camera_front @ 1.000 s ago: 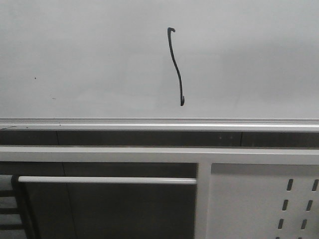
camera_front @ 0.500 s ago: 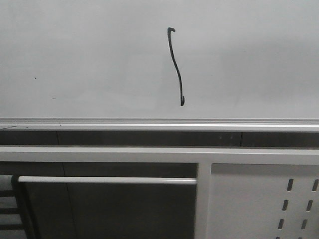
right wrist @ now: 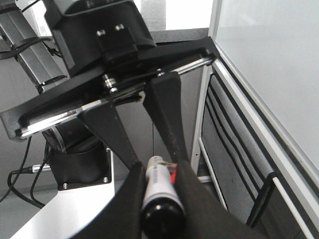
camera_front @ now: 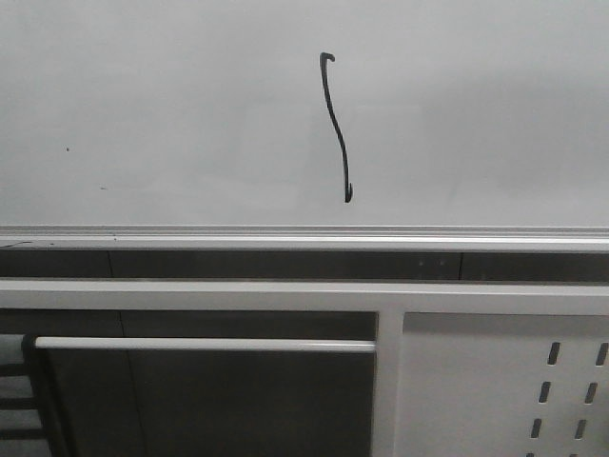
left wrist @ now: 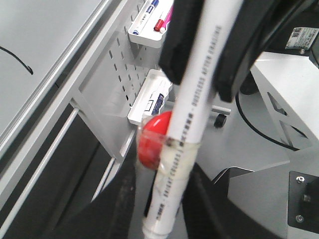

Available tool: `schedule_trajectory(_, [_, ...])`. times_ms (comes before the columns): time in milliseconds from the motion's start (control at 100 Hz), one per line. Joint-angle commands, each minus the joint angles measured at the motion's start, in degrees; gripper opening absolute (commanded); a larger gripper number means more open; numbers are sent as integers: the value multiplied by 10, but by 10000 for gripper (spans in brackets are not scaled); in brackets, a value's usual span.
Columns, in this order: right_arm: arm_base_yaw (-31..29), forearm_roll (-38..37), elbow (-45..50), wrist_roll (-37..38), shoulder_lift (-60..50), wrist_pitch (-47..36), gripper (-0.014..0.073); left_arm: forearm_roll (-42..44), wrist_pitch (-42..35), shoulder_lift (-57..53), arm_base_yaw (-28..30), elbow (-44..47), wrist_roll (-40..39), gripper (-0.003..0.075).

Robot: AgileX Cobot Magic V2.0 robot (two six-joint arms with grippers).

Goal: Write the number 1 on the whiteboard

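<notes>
The whiteboard [camera_front: 143,114] fills the upper front view, with its silver bottom edge below. The number 1 [camera_front: 335,129] is a thin wavy black stroke on it; part of the stroke shows in the left wrist view [left wrist: 17,59]. No gripper shows in the front view. My right gripper [right wrist: 158,184] is shut on a white marker pen [right wrist: 160,199] with a black end. In the left wrist view its black pads [left wrist: 174,50] clamp the pen [left wrist: 192,109] higher up. My left gripper [left wrist: 162,199] is open, its fingers flanking the pen's other end with a small gap. A red piece [left wrist: 152,144] is taped to the pen.
A white slotted panel [camera_front: 476,381] stands below the board at the right, with a white rail [camera_front: 205,344] to its left. Small trays holding markers [left wrist: 149,25] hang on the panel. The other arm's black base [right wrist: 79,164] sits on a white stand.
</notes>
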Motion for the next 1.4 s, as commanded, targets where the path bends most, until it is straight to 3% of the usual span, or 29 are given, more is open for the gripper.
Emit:
schedule_trajectory(0, [-1,0,-17,-5,-6,-8,-79,-12,-41,-1,-2,-22,-6,174])
schedule_trajectory(190, [-1,-2,-17,-5,-6,-8,-79,-11,-31,-1,-2,-22,-6,64])
schedule_trajectory(430, [-1,-2,-17,-5,-6,-9,-79,-9,-31,-1,-2,-22,-6,-19])
schedule_trajectory(800, [-1,-2,-17,-5,-6,-9,-75,8,-35,-1,-2,-22,-6,-18])
schedule_trajectory(900, [-1,-2,-17,-5,-6,-9,20,18,-51,-1,-2,-22,-6,-18])
schedule_trajectory(1040, [-1,-2,-17,-5,-6,-28,334,14,-116,-1,-2,-18,-6,-18])
schedule_trajectory(1140, [-1,-2,-17,-5,-15,-62,474,-3,-177,-1,-2,-4,-6,-18])
schedule_trajectory(1290, [-1,-2,-17,-5,-56,-115,487,-52,-283,-1,-2,38,-6,-18])
schedule_trajectory(1390, [-6,-1,-16,-5,-91,-118,403,-97,-401,0,-2,78,-6,-18])
